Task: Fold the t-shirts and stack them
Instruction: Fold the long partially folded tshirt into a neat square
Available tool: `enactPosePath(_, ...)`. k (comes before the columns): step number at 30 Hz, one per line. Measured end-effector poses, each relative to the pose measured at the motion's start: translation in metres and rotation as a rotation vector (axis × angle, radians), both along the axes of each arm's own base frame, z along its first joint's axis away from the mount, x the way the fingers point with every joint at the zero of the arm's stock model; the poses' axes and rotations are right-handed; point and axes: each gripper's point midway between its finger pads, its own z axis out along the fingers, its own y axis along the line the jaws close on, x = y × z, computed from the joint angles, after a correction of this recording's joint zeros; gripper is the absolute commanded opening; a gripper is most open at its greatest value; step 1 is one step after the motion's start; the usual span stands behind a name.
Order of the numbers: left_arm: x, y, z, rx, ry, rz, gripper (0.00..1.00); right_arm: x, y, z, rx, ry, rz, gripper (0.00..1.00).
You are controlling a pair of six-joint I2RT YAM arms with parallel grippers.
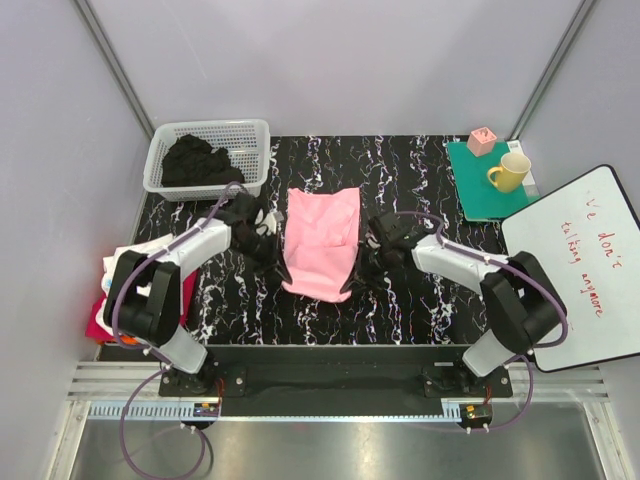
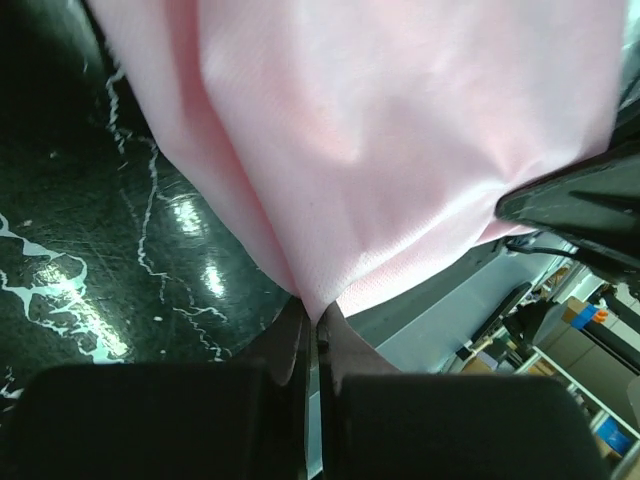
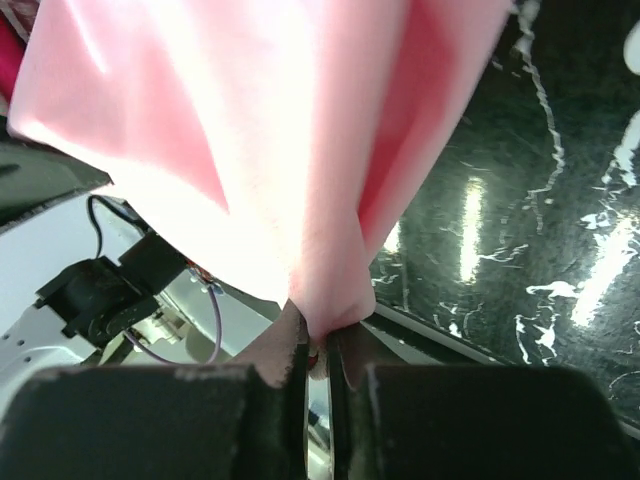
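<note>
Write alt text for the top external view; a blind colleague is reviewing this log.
Two robot arms hold a pink t-shirt between them over a black marbled table, the left gripper and right gripper each shut on a side edge. A white basket of dark clothes sits at the far left, folded shirts at the left edge, a yellow mug at the far right.

The writing on the whiteboard (image 1: 585,270) can be read, and its right side is cut off by the picture's edge. The dark clothes (image 1: 200,160) in the basket (image 1: 165,170) cannot be counted — one heap is seen. The folded stack (image 1: 112,285) is partly hidden behind the left arm — its lower garments cannot be made out.
</note>
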Motion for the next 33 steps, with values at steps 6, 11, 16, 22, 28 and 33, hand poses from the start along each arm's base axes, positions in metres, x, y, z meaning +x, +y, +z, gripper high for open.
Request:
enactPosePath(6,0.033,-0.011,0.039,-0.035,-0.108,0.002,0.01,0.025,0.004,0.031,0.0,-0.097,0.021,0.08)
enactPosePath(11,0.054,-0.018,0.052,-0.046,-0.133,0.008,0.04,0.072,0.001,0.048,-0.007,-0.163,0.015,0.09)
enactPosePath(16,0.082,-0.028,0.058,-0.053,-0.145,0.015,0.06,0.122,-0.013,0.05,-0.026,-0.208,-0.007,0.1)
enactPosePath(22,0.123,-0.042,0.064,-0.067,-0.169,0.032,0.06,0.172,-0.027,0.046,-0.043,-0.244,-0.016,0.12)
enactPosePath(28,0.16,-0.051,0.069,-0.09,-0.193,0.061,0.0,0.208,-0.016,0.053,-0.022,-0.295,0.018,0.12)
enactPosePath(33,0.163,-0.051,0.064,-0.101,-0.175,0.066,0.0,0.216,-0.012,0.058,-0.008,-0.318,0.045,0.11)
